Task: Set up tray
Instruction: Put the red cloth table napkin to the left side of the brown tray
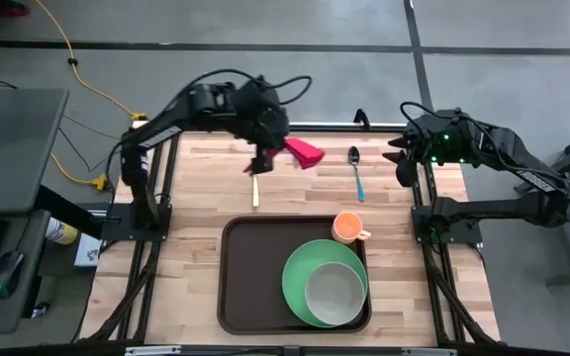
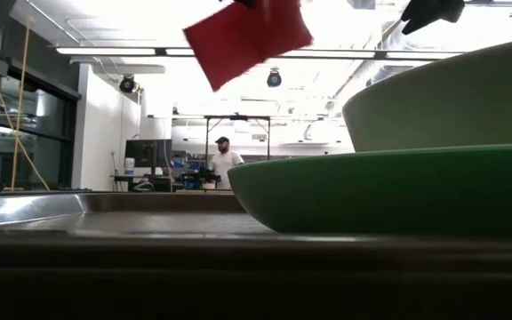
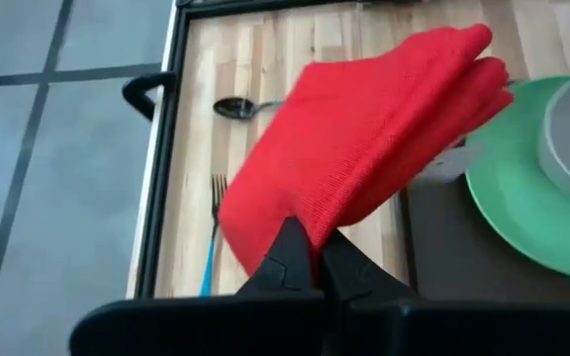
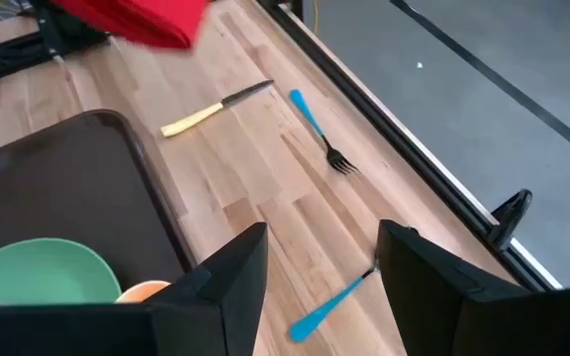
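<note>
As its fingers were clamped on a red cloth [image 3: 364, 148], the left gripper [image 3: 310, 259] was held above the table's far side, seemingly for carrying to the tray [image 1: 250, 282] nearer; the right gripper [image 4: 320, 262] waited, spread, far right.

Laboratory or workshop: grey floor [image 1: 295, 25] with taped lines, ceiling strip lights [image 2: 105, 51], monitors [image 2: 140, 153] on benches, a person [image 2: 224, 160] standing behind

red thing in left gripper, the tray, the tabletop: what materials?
Red cloth: looks like woven fabric, folded, with visible weave, drooping from the shut left gripper. Tray: likely plastic, dark brown, smooth with a moulded rim. Tabletop: wood, light butcher-block strips with visible grain.
</note>
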Robot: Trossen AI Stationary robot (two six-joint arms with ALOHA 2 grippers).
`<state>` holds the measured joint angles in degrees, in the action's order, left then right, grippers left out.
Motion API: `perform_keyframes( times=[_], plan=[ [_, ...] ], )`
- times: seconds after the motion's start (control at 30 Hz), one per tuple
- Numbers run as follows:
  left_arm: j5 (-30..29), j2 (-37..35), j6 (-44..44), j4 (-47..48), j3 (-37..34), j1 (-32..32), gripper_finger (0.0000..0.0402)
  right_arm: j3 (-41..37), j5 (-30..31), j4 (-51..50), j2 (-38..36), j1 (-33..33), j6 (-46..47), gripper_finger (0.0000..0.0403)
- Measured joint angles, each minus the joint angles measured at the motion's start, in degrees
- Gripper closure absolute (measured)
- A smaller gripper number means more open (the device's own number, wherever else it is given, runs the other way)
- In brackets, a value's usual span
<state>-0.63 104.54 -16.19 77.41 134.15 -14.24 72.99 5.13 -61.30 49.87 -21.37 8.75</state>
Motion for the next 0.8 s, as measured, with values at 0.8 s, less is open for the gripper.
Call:
perform_keyframes(
  times=[0.8],
  plan=[
    [-13.4, -39.1, 14.3, 4.4, -37.9, 2.0, 0.0388, 0.0, -1.4, 7.4, 0.0, 0.0, 6.9, 0.0233]
  ],
)
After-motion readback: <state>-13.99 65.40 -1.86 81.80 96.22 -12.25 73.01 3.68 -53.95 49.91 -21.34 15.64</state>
